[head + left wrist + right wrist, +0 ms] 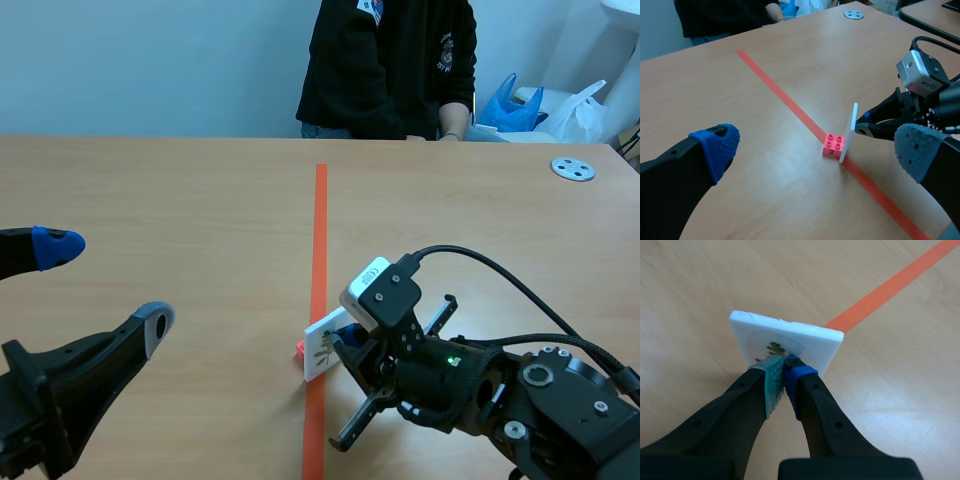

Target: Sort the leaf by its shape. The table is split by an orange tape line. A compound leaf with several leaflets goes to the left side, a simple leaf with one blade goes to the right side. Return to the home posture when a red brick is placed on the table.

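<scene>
The wooden tabletop runs away from the robot, with a person in a black top at its far edge. Blue and white plastic bags lie beside that person.

The left arm sits low on the left half. Its end effector is spread wide with nothing between its blue pad and its grey pad. The right arm comes in low from the right and reaches to the middle.

An orange tape line splits the surface from near to far.

The right end effector is closed on a white leaf card, one pad pressed on each face near the card's lower part. The card stands on edge, tilted slightly, right at the tape line on the robot's near side. Its printed face is toward the robot.

A pink toy brick marked "2" touches the foot of the card on the left arm's side, sitting at the edge of the tape.

A small grey round disc with holes lies far off on the right half, near the far edge.

The print on the card is a small dark green leaf. It is too small to tell whether it has one blade or several leaflets.
</scene>
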